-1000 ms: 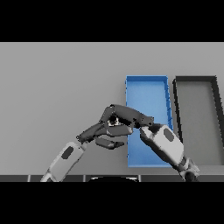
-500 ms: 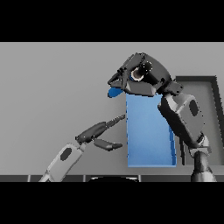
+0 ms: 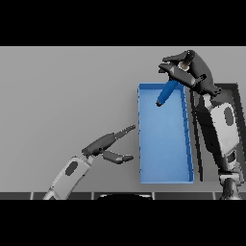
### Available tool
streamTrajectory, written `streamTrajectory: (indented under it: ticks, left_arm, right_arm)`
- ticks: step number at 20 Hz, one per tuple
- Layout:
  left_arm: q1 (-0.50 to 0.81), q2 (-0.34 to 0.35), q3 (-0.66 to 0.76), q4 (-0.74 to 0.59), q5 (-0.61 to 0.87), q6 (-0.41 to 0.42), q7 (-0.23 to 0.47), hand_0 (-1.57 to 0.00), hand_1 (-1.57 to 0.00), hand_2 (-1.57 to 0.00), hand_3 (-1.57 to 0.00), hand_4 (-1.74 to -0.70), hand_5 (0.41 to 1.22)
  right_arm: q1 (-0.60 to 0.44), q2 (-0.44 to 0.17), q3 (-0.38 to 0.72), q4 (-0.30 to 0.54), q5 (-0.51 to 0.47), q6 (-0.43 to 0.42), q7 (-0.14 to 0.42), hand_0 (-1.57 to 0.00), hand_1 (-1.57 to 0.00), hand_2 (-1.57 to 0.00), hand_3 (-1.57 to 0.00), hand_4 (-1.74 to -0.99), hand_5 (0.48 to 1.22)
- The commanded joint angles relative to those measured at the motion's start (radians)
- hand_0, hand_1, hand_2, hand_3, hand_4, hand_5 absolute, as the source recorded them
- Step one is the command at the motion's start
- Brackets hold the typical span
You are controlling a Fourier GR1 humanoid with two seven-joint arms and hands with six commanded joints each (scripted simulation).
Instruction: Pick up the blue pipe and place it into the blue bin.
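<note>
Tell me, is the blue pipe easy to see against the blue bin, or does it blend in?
In the head view, the blue pipe is darker than the blue bin, so it stands out; its shaft is partly hidden under the right robot hand. The left robot hand shows clearly against the grey table.

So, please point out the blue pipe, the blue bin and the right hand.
blue pipe (image 3: 166, 92), head view, middle of its shaft.
blue bin (image 3: 163, 139), head view, bare floor.
right hand (image 3: 192, 72), head view, back of the hand, fingers curled round the pipe's top.
</note>
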Motion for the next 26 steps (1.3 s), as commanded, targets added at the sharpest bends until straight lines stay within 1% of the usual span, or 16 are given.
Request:
streamTrajectory:
  ticks: [1, 5, 6, 8, 9, 12, 13, 14, 16, 17, 18, 19, 20, 22, 25, 26]
  left_arm:
    - [-0.004, 0.0, 0.009, 0.005, 0.01, -0.002, 0.007, 0.0, 0.0, 0.0, 0.0, -0.89, 0.483]
    - [-0.003, -0.005, 0.005, 0.001, 0.015, -0.004, 0.005, 0.0, 0.0, 0.0, 0.0, -0.89, 0.47]
    - [-0.004, -0.003, 0.008, 0.007, 0.009, -0.001, -0.001, 0.0, 0.0, 0.0, 0.0, -0.89, 0.466]
    - [-0.005, 0.003, 0.008, -0.003, 0.01, -0.002, -0.001, 0.0, 0.0, 0.0, 0.0, -0.88, 0.463]
    - [0.005, 0.004, 0.003, -0.008, 0.009, -0.002, -0.008, 0.0, 0.0, 0.0, 0.0, -0.88, 0.463]
    - [-0.002, -0.005, 0.003, -0.007, 0.012, 0.001, 0.014, 0.0, 0.0, 0.0, 0.0, -0.88, 0.46]
    - [-0.008, -0.011, -0.001, 0.007, 0.004, 0.003, 0.018, 0.0, 0.0, 0.0, 0.0, -0.89, 0.457]
    - [-0.008, -0.009, 0.002, 0.019, 0.001, 0.003, 0.014, 0.0, 0.0, 0.0, 0.0, -0.89, 0.455]
    - [-0.008, -0.005, 0.006, 0.004, 0.008, 0.002, 0.016, 0.0, 0.0, 0.0, 0.0, -0.89, 0.454]
    - [-0.011, -0.008, 0.007, 0.007, 0.004, 0.006, 0.01, 0.0, 0.0, 0.0, 0.0, -0.89, 0.453]
    - [-0.016, -0.005, 0.011, 0.02, 0.006, 0.001, 0.008, 0.0, 0.0, 0.0, 0.0, -0.89, 0.454]
    - [-0.003, -0.001, 0.008, 0.0, 0.006, 0.004, 0.008, 0.0, 0.0, 0.0, 0.0, -0.89, 0.453]
    - [-0.005, -0.007, 0.003, -0.003, 0.007, 0.005, 0.02, 0.0, 0.0, 0.0, 0.0, -0.89, 0.453]
    - [-0.004, -0.008, 0.003, -0.004, 0.009, 0.002, 0.016, 0.0, 0.0, 0.0, 0.0, -0.89, 0.454]
    - [-0.009, -0.007, 0.005, -0.001, 0.008, 0.004, 0.02, 0.0, 0.0, 0.0, 0.0, -0.9, 0.45]
    - [-0.01, -0.006, 0.007, -0.005, 0.01, 0.005, 0.025, 0.0, 0.0, 0.0, 0.0, -0.9, 0.45]
  right_arm:
    - [0.032, 0.004, 0.011, -0.007, 0.007, -0.019, 0.006, -1.57, -1.57, -1.57, -1.57, -1.74, 1.122]
    - [0.161, 0.002, 0.058, -0.024, 0.023, -0.099, 0.075, -1.57, -1.57, -1.57, -1.57, -1.741, 1.12]
    - [0.185, -0.006, 0.062, -0.002, 0.02, -0.105, 0.098, -1.57, -1.57, -1.57, -1.57, -1.741, 1.12]
    - [0.249, -0.016, 0.097, -0.011, 0.017, -0.119, 0.141, -1.57, -1.57, -1.57, -1.57, -1.741, 1.122]
    - [0.281, -0.021, 0.121, -0.025, 0.02, -0.134, 0.142, -1.57, -1.57, -1.57, -1.57, -1.694, 1.124]
    - [0.327, -0.063, 0.206, 0.01, -0.013, -0.141, 0.142, -1.57, -1.57, -1.57, -1.57, -1.591, 1.114]
    - [0.325, -0.079, 0.256, 0.03, -0.032, -0.166, 0.142, -1.57, -1.57, -1.57, -1.33, -1.599, 1.11]
    - [0.32, -0.113, 0.318, 0.049, -0.079, -0.208, 0.142, -1.56, -1.46, -1.39, -1.12, -1.547, 1.133]
    - [0.274, -0.175, 0.445, 0.098, -0.197, -0.256, 0.142, -1.04, -0.93, -0.89, -0.72, -1.455, 1.164]
    - [0.251, -0.208, 0.506, 0.115, -0.256, -0.277, 0.142, -0.84, -0.75, -0.71, -0.57, -1.392, 1.176]
    - [0.238, -0.234, 0.538, 0.122, -0.294, -0.273, 0.142, -0.67, -0.6, -0.57, -0.46, -1.338, 1.157]
    - [0.213, -0.245, 0.589, 0.126, -0.3, -0.241, 0.142, -0.53, -0.48, -0.46, -0.37, -1.285, 1.141]
    - [0.191, -0.257, 0.636, 0.133, -0.303, -0.234, 0.142, -0.43, -0.38, -0.36, -0.29, -1.242, 1.081]
    - [0.182, -0.273, 0.666, 0.133, -0.269, -0.224, 0.142, -0.27, -0.24, -0.23, -0.19, -1.179, 0.975]
    - [0.165, -0.279, 0.716, 0.144, -0.198, -0.198, 0.134, -0.14, -0.12, -0.12, -0.1, -1.131, 0.857]
    - [0.162, -0.276, 0.737, 0.153, -0.159, -0.2, 0.117, -0.11, -0.1, -0.09, -0.08, -1.125, 0.821]
